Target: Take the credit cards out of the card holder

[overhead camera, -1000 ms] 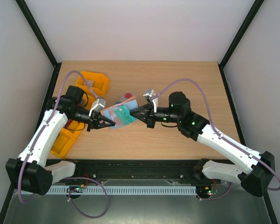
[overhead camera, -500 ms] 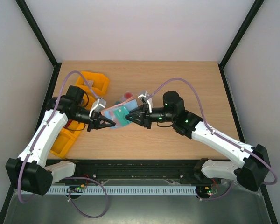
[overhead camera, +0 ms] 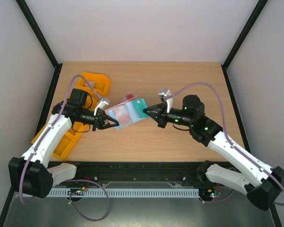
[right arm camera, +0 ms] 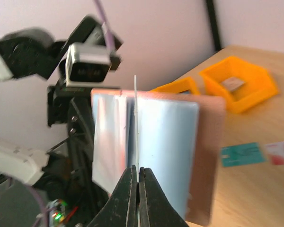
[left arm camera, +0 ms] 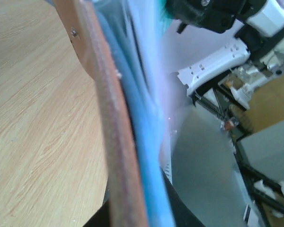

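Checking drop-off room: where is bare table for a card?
Bare: the table's far right corner beyond the right arm, and the near strip between the arms. Crowded: orange bins at left; left gripper and right gripper at the card holder.

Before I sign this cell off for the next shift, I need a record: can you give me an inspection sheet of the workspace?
Surface: wooden table, no spills seen.
Job's things: card holder open, held upright; held card, teal, close beside it; loose teal card and red-marked card lying on the table.
Clutter: orange bins at the left.
Grippers: left gripper shut on card holder; right gripper shut on held card.
Cables: purple cable looped over each arm.
Surroundings: white walls, black frame.
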You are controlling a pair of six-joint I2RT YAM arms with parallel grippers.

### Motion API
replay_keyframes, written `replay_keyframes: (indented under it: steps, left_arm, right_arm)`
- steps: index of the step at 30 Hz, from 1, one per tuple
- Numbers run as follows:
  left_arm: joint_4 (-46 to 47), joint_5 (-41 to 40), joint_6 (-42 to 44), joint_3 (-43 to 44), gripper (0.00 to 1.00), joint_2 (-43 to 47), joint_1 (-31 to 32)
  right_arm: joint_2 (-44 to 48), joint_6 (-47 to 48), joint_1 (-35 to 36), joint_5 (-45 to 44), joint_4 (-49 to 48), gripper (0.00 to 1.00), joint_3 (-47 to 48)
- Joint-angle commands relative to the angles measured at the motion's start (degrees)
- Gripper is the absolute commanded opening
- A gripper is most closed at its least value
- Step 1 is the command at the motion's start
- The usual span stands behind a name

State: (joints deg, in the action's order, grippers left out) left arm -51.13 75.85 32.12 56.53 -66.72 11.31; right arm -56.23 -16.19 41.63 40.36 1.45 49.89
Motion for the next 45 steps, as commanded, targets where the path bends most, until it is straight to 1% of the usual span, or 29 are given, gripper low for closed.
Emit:
replay_keyframes:
  steps: [1, 3, 4, 6, 10, 14, 15, 16, 18, 19, 21, 24, 26, 27, 28, 29, 31, 32, 33, 34, 35, 37, 39, 40, 42, 44, 45]
  left_arm:
    - [22.67, 2.89, -27.43, -6.64, 0.02, -0.61, 0.77]
    - [34.67, 1.45, -39.55, -12.37, 0.02, -1.42, 1.51]
    - [38.8, 0.42, -43.52, -14.6, 0.02, -2.25, 2.01]
    - [41.94, -2.03, -46.01, -16.28, 0.02, -4.45, 3.63]
    - [42.03, -3.9, -45.53, -15.44, 0.02, -7.62, 7.64]
    - [43.4, -6.0, -46.32, -16.59, 0.02, -8.6, 8.53]
    - [46.37, -5.71, -48.64, -18.44, 0.02, -8.75, 8.67]
    - [51.24, -5.19, -52.82, -21.3, 0.02, -8.9, 8.94]
    - [62.75, -4.22, -63.3, -27.16, 0.02, -9.78, 10.31]
    - [64.43, -4.42, -65.03, -28.24, 0.02, -10.74, 11.25]
    - [61.11, -5.77, -61.91, -27.11, 0.02, -13.05, 13.25]
    - [59.84, -6.24, -61.18, -26.81, 0.02, -16.35, 15.67]
    - [57.04, -8.83, -59.15, -26.48, 0.05, -18.75, 15.8]
    - [53.11, -12.5, -56.28, -25.4, 0.12, -19.79, 15.39]
    - [49.57, -17.01, -53.19, -24.09, 0.25, -20.3, 14.83]
    - [45.8, -21.17, -50.16, -22.71, 0.41, -20.14, 13.97]
    - [39.08, -25.78, -42.0, -19.77, 0.7, -18.78, 12.75]
    - [38.66, -25.77, -41.12, -18.95, 0.8, -17.38, 11.97]
    - [38.62, -23.54, -40.13, -17.94, 0.87, -15.4, 10.51]
    - [37.07, -22.99, -38.12, -16.08, 0.95, -13.17, 9.52]
    - [33.19, -24.73, -33.73, -12.83, 0.98, -11.38, 9.21]
    - [23.84, -30.6, -24.2, -5.85, 0.99, -9.24, 9.36]
    - [17.94, -35.78, -17.42, -1.4, 0.99, -6.97, 9.13]
    - [16.51, -37.63, -14.78, -0.54, 0.99, -4.59, 9.04]
    - [15.44, -38.71, -13.99, -0.73, 0.99, -1.05, 8.84]
    - [15.1, -36.17, -15.21, -3.67, 0.98, 1.09, 8.99]
    - [15.26, -34.06, -16.07, -5.74, 0.92, 1.67, 9.45]
  right_arm:
    - [3.83, 1.93, -2.82, -7.05, 5.71, 0.02, -0.28]
    - [4.59, 2.16, -3.11, -10.59, 7.83, 0.02, 0.94]
    - [4.95, 2.39, -3.21, -12.65, 8.91, 0.02, 1.83]
    - [5.16, 2.47, -3.3, -15.91, 10.99, 0.02, 3.58]
    - [2.96, 2.02, -3.39, -18.11, 15.17, 0.02, 7.13]
    - [-0.42, 3.47, -3.39, -19.32, 19.44, 0.02, 10.17]
    - [-1.0, 3.73, -3.39, -19.12, 19.72, 0.02, 10.8]
    - [-1.45, 3.98, -3.39, -18.4, 19.73, 0.02, 11.34]
    - [-2.32, 4.16, -3.39, -17.46, 19.59, 0.02, 12.52]
    - [-2.9, 4.2, -3.35, -17.05, 19.59, 0.02, 13.03]
    - [-3.95, 4.04, -3.4, -15.72, 19.56, 0.02, 13.76]
    - [-4.87, 3.71, -3.39, -14.71, 19.86, 0.02, 14.07]
    - [-5.07, 3.74, -3.4, -14.82, 20.21, 0.02, 14.16]
    - [-5.11, 3.79, -3.39, -15.1, 20.45, 0.02, 14.26]
    - [-5.12, 3.69, -3.39, -15.38, 20.58, 0.02, 14.31]
    - [-5.15, 3.7, -3.42, -15.6, 20.94, 0.02, 14.4]
    - [-5.36, 3.7, -3.39, -15.92, 21.53, 0.02, 14.68]
    - [-5.38, 3.66, -3.39, -16.07, 21.76, 0.02, 14.84]
    - [-5.43, 3.6, -3.39, -16.15, 21.95, 0.02, 15.13]
    - [-5.49, 3.61, -3.39, -16.41, 22.26, 0.02, 15.46]
    - [-5.8, 3.53, -3.39, -16.58, 22.49, 0.02, 15.92]
    - [-6.64, 3.22, -3.39, -16.71, 23.0, 0.02, 17.13]
    - [-7.6, 2.34, -3.39, -16.36, 22.85, 0.02, 17.69]
    - [-8.28, 1.95, -3.39, -15.73, 22.58, 0.02, 17.55]
    - [-9.35, 1.41, -3.37, -14.03, 22.26, 0.02, 17.44]
    - [-9.79, 0.72, -3.37, -12.73, 22.07, 0.02, 17.46]
    - [-9.56, 0.32, -3.37, -12.17, 21.92, 0.02, 17.47]
